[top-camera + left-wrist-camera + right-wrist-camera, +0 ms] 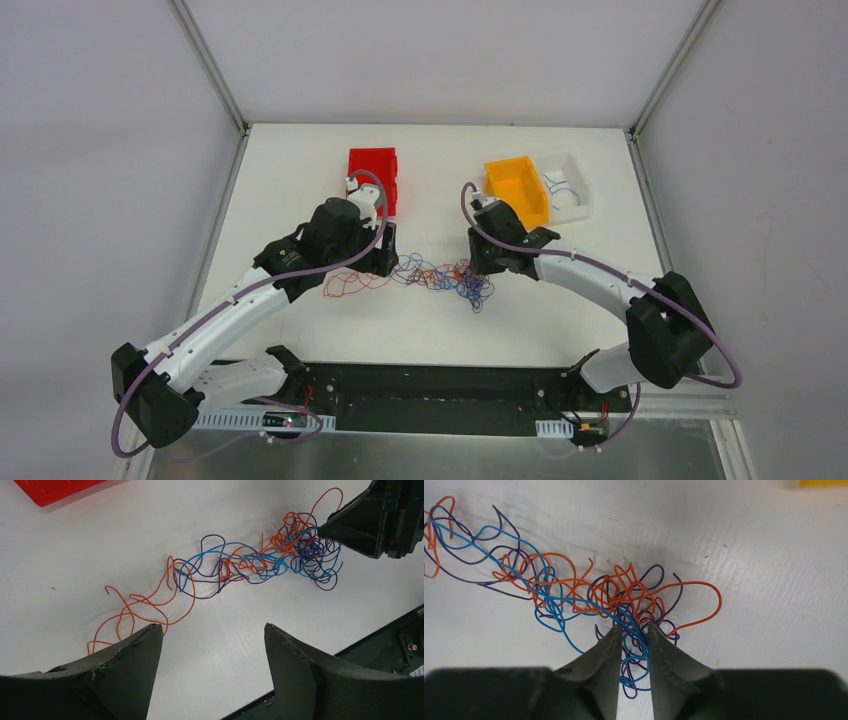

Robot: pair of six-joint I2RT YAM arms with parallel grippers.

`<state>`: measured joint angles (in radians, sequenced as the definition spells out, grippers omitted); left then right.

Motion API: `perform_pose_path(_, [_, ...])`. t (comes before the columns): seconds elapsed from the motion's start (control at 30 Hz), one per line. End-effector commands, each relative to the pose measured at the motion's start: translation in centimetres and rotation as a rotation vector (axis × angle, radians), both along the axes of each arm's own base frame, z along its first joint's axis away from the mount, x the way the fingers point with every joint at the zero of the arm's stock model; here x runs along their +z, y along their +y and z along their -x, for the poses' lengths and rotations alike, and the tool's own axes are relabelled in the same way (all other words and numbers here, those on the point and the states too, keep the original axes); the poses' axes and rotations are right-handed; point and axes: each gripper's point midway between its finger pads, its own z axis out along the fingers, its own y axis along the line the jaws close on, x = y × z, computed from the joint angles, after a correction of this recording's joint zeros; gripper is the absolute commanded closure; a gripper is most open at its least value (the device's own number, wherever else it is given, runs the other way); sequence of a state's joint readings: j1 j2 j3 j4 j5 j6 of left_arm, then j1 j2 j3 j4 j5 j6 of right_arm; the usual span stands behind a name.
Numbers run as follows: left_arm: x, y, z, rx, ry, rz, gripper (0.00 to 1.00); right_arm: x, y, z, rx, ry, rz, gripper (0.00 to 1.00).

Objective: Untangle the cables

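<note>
Nearer the tabletop's [280, 170] near edge than its far one: the cables [235, 567], an orange, blue and purple tangle drawn out left to right. Left pincer [211, 630] wide open by the loose orange end, holding nothing. Right pincer [632, 630] straddling knot strands, jaws a narrow gap apart, not yet pinching. Step, as judged: seizing the knot. Next: close fully, then pull apart gently. Towards the far edge: red bin [372, 175], yellow bin [517, 188].

The cables [624, 597] and the red bin [824, 482] run off picture edges.
</note>
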<state>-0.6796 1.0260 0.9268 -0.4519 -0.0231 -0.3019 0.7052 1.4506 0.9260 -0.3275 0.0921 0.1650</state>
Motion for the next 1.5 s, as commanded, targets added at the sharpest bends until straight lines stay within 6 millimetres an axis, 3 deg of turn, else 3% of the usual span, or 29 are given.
perform_pose_path(0.0, [0.7,-0.1,-0.4,-0.011,-0.037,0.004,0.24,2.0,1.0,-0.4,0.031,-0.036,-0.044,0.79])
perform_pose_path(0.13, [0.7,-0.1,-0.3,-0.012,-0.039,0.006,0.24,3.1,1.7,-0.2,0.052,-0.041,-0.085,1.00])
perform_pose_path(0.27, [0.7,-0.3,0.1,-0.036,-0.035,0.013,0.24,5.3,1.9,-0.1,0.058,-0.075,-0.130,1.00])
perform_pose_path(0.43, [1.2,-1.3,0.3,-0.073,-0.026,0.048,0.23,9.5,3.5,0.9,0.136,-0.128,-0.268,1.00])
perform_pose_path(0.6, [3.5,-3.9,0.3,-0.174,-0.062,0.150,0.22,13.9,4.9,1.9,0.225,-0.180,-0.388,1.00])
perform_pose_path(0.73, [6.6,-6.4,1.1,-0.353,-0.176,0.248,0.17,17.4,6.0,2.8,0.291,-0.202,-0.479,1.00])
perform_pose_path(1.0, [10.5,-7.7,0.4,-0.428,-0.354,0.310,0.15,23.2,7.2,4.1,0.368,-0.255,-0.621,1.00])
perform_pose_path(1.13, [10.4,-8.2,-0.6,-0.422,-0.361,0.296,0.16,24.7,7.3,4.5,0.395,-0.276,-0.650,1.00])
perform_pose_path(1.33, [9.8,-9.1,-1.2,-0.439,-0.334,0.288,0.16,25.2,7.3,4.9,0.409,-0.262,-0.650,1.00])
perform_pose_path(1.47, [10.0,-10.2,-1.3,-0.467,-0.306,0.310,0.26,25.1,7.4,5.1,0.418,-0.254,-0.653,1.00])
